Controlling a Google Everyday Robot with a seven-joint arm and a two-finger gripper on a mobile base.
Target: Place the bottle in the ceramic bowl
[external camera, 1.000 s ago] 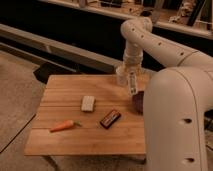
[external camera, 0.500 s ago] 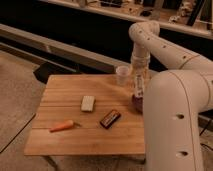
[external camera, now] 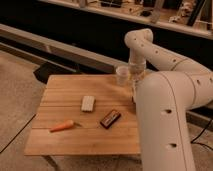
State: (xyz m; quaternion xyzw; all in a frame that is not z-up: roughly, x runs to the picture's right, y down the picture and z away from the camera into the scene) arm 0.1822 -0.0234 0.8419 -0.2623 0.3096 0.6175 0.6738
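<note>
Gripper [external camera: 135, 80] of the white arm, lowered at the far right edge of the wooden surface [external camera: 65, 135], just beside the pale translucent cup [external camera: 122, 76]. Its fingers are clenched; the bottle cannot be made out; neither can the ceramic bowl, hidden by the robot's body, probably the target below. Carrot [external camera: 62, 126], white block [external camera: 88, 103] and dark bar [external camera: 110, 118] lie well apart to the left, outside the placing path.
</note>
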